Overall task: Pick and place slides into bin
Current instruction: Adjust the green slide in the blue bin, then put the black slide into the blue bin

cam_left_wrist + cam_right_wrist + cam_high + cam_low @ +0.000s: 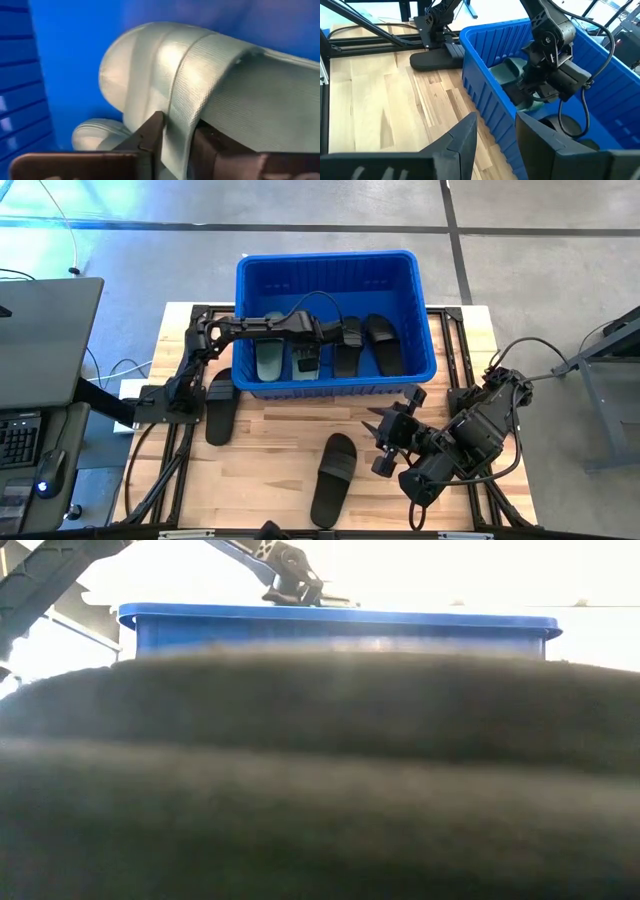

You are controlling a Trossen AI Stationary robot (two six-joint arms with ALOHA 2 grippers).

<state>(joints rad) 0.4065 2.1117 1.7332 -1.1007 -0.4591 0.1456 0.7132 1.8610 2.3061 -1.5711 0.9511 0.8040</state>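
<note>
Your left claw [177, 150] is down inside the blue bin [420, 330], its fingers narrowed on the strap of a sage green slide [210, 85], with a second green slide [268, 360] just beside it. Two black slides [365, 340] also lie in the bin. Two more black ones remain on the desk [270, 470]: one [220, 405] by the bin's left corner, one [334, 478] in front. Your right claw [495, 145] hovers over the desk near the bin, fingers parted and empty.
</note>
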